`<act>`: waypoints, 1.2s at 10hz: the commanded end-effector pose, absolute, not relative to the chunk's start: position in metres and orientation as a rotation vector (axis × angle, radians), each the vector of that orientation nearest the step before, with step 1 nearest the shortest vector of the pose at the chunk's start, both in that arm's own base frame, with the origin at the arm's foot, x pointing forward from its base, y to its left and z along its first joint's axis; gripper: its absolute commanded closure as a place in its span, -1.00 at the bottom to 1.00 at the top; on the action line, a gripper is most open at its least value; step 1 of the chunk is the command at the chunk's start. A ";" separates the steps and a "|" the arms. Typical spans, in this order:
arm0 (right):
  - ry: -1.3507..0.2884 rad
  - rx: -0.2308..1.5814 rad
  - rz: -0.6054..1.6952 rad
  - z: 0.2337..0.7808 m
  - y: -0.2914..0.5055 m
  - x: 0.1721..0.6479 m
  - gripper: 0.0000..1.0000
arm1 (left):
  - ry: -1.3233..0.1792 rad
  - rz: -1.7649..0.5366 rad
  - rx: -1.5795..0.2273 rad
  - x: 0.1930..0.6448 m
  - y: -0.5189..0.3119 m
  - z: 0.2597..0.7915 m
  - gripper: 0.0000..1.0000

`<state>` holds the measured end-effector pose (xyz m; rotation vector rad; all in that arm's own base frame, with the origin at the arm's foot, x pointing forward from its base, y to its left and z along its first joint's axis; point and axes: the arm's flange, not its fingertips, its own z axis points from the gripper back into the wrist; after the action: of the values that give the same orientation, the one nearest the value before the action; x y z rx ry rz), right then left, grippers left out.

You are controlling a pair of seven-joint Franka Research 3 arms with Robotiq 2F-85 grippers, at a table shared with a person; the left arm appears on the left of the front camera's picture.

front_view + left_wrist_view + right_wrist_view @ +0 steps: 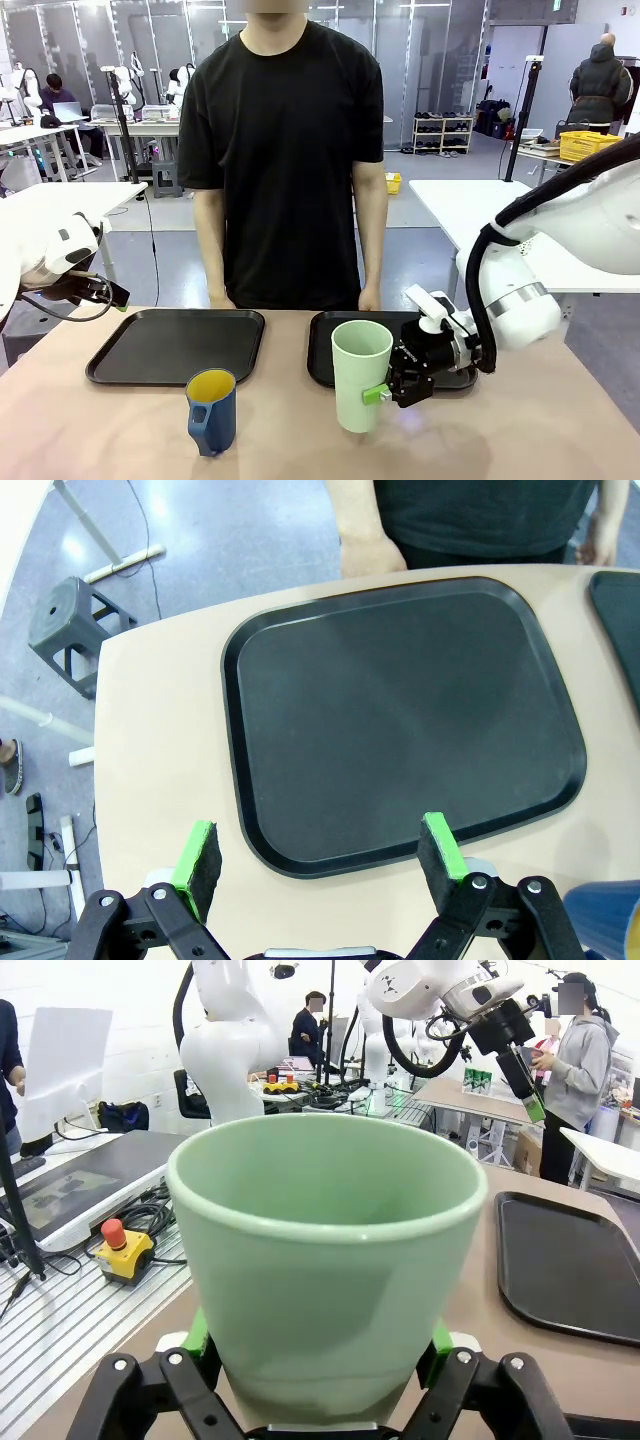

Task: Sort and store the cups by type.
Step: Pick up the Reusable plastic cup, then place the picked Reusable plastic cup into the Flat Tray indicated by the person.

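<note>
Seen from the front, the right gripper's (385, 392) jaws clasp the mint-green tumbler (361, 375) mid-bench (100, 430) beside the right tray (319, 352), the blue mug (211, 410) standing by the near edge; at the left wrist, the left gripper's (320, 855) jaws gape wide over the left tray (400, 720); at the right wrist, green pads (197, 1335) press the tumbler's sides.

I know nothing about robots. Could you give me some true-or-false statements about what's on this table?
1. The tall mint-green plastic tumbler stands between the fingers of the right claw. True.
2. The dark blue mug with the yellow inside sits on a black tray. False: it stands on the table, in front of the left black tray.
3. The left claw is open and holds nothing. True.
4. The tumbler lies on its side. False: it stands upright.
</note>
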<state>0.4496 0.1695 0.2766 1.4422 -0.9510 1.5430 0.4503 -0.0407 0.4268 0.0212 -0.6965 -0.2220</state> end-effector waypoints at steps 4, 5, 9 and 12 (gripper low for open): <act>-0.951 1.442 1.543 0.277 0.169 0.450 0.01 | -0.699 -0.218 0.020 0.451 -0.039 0.428 -1.00; -0.951 1.442 1.543 0.277 0.169 0.450 0.01 | -0.699 -0.218 0.020 0.451 -0.039 0.428 -1.00; -0.951 1.442 1.543 0.277 0.169 0.450 0.01 | -0.699 -0.218 0.020 0.451 -0.039 0.428 -1.00; -0.951 1.442 1.543 0.277 0.169 0.450 0.01 | -0.699 -0.218 0.020 0.451 -0.039 0.428 -1.00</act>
<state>0.4480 0.1687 0.2746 1.4285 -0.9492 1.5368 0.4503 -0.0407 0.4268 0.0212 -0.6965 -0.2220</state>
